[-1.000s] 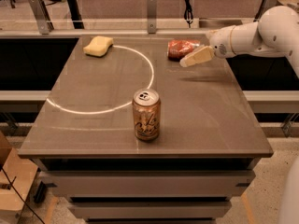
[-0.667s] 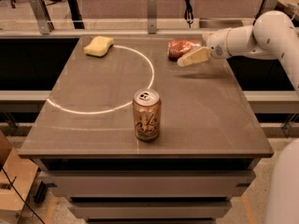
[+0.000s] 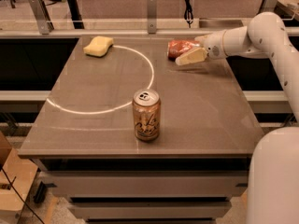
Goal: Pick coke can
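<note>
Table (image 3: 93, 129): grey-brown top; landmark = tan can (image 3: 146, 115), upright, near front edge, mid-width. Sponge (image 3: 98, 46): yellow; behind and left of tan can, near back edge. White arc (image 3: 153, 71): curved line on top; runs from left of tan can, passes just behind it, bends back toward sponge. Coke can (image 3: 179, 47): red; appears to lie on its side; behind and right of tan can, near back edge. Gripper (image 3: 188, 56): at coke can, pale part across its near side; open; whether starting to close: cannot tell. Arm (image 3: 243, 36): white; enters from right.

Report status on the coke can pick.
Gripper at far right of table, at the coke can. Can lying on its side, not lifted. Tan can and sponge well clear.
</note>
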Controlling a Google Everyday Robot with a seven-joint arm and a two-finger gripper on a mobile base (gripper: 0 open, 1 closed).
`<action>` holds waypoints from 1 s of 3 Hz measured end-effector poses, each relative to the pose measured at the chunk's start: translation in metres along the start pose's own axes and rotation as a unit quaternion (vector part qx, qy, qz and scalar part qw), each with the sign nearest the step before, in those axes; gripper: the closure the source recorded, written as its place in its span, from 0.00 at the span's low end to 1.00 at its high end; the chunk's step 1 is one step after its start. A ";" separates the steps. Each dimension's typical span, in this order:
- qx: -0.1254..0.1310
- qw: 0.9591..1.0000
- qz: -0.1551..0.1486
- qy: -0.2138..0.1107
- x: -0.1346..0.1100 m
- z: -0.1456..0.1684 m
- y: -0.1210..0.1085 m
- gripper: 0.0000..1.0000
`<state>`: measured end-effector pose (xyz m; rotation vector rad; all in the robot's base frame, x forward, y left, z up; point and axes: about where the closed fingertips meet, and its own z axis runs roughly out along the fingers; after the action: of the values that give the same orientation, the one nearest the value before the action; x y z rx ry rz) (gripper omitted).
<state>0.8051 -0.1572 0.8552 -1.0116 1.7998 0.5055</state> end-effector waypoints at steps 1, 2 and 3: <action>-0.008 1.000 0.000 0.004 0.001 0.005 -0.001 0.40; -0.013 1.000 -0.005 0.003 -0.003 0.006 0.002 0.64; -0.018 0.999 -0.027 -0.005 -0.024 0.003 0.012 0.87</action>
<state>0.8017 -0.1382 0.8741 -1.0768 1.7549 0.5110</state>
